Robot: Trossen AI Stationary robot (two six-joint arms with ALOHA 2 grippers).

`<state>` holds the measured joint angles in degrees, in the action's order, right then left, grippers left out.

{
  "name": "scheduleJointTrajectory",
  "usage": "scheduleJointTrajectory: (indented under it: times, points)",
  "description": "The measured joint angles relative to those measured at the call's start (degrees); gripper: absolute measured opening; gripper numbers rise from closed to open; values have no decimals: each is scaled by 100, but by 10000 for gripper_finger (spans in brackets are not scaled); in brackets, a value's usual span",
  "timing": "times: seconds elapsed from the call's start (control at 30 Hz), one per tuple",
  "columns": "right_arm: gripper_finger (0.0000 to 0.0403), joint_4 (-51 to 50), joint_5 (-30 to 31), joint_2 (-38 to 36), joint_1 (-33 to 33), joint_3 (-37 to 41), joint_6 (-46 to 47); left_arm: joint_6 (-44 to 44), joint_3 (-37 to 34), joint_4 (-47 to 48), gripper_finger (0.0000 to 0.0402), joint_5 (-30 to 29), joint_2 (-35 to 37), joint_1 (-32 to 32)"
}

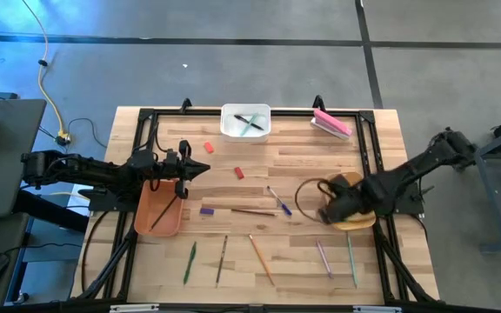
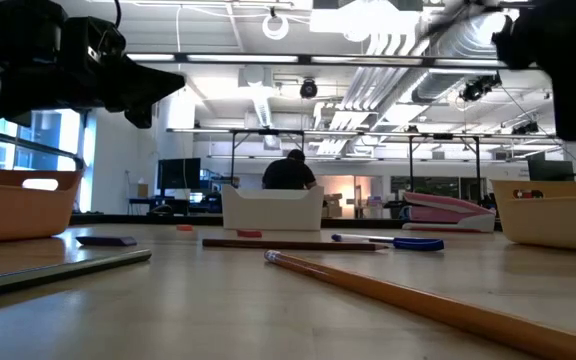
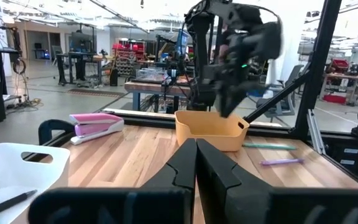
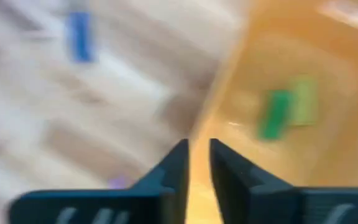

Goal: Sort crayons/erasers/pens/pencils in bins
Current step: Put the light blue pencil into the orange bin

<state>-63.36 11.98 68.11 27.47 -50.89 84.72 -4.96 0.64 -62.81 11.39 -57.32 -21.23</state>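
My right gripper (image 1: pixel 327 215) (image 4: pixel 197 155) hangs above the near-left rim of the mustard yellow bin (image 1: pixel 355 224), pointing steeply down, a narrow gap between its fingertips and nothing in it. A green eraser (image 4: pixel 274 113) and a yellow one (image 4: pixel 304 99) lie in that bin. My left gripper (image 1: pixel 200 169) (image 3: pixel 196 155) is shut and empty, level above the orange-brown bin's (image 1: pixel 157 213) far end. The white bin (image 1: pixel 246 122) holds pens. Red erasers (image 1: pixel 208 148) (image 1: pixel 240 173), a purple eraser (image 1: pixel 206 209), a blue pen (image 1: pixel 278 202) and several pencils (image 1: pixel 261 259) lie flat on the table.
A large pink stapler (image 1: pixel 331 123) lies at the far right, beside the white bin. A black metal frame (image 1: pixel 150 115) runs along the table's edges. Loose pencils spread along the near edge. A person sits in the room beyond the table (image 2: pixel 289 172).
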Motion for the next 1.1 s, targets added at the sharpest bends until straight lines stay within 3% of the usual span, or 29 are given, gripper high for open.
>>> scheduleJointTrajectory:
  times: [0.07,0.17,0.37,0.57,0.73,1.1]
  points:
    - [11,335,300,30,519,-53,427,-27,0,0,0,3,0,0]
    - [15,738,567,224,1229,-57,1194,-24,0,0,0,1,0,0]
    - [17,1099,114,942,2160,-57,2459,-57,0,-2,0,3,0,0]
    - [6,1674,59,1516,2876,-57,3543,5,0,0,0,3,0,0]
    - [28,1808,-465,1808,3181,-57,4435,0,0,-2,0,3,0,0]
    - [119,1781,-1182,2575,3054,-57,4666,-84,0,-2,0,3,0,1]
